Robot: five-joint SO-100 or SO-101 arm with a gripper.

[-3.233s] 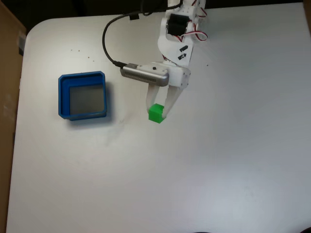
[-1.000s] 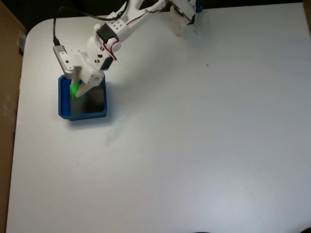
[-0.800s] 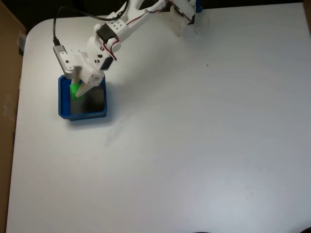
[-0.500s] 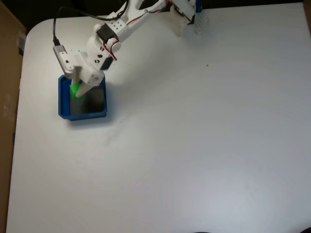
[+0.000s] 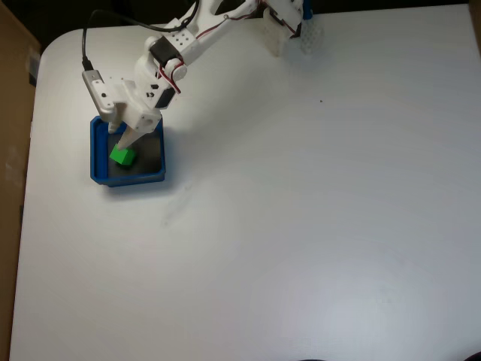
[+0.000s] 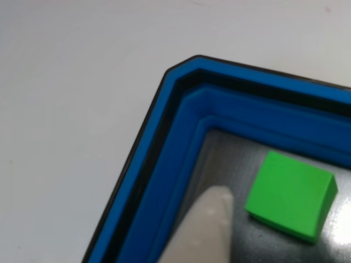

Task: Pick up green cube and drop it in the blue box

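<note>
Release step: small bright green cube (image 5: 122,156) lying free in square blue plastic tray (image 5: 97,161) at nine o'clock, jaws spread above; next, close them again.

The green cube (image 5: 122,156) lies on the grey floor of the blue box (image 5: 98,162), near its left wall in the fixed view. In the other view the cube (image 6: 290,195) sits flat and free, near a corner of the box's thick stepped wall (image 6: 181,137).
</note>
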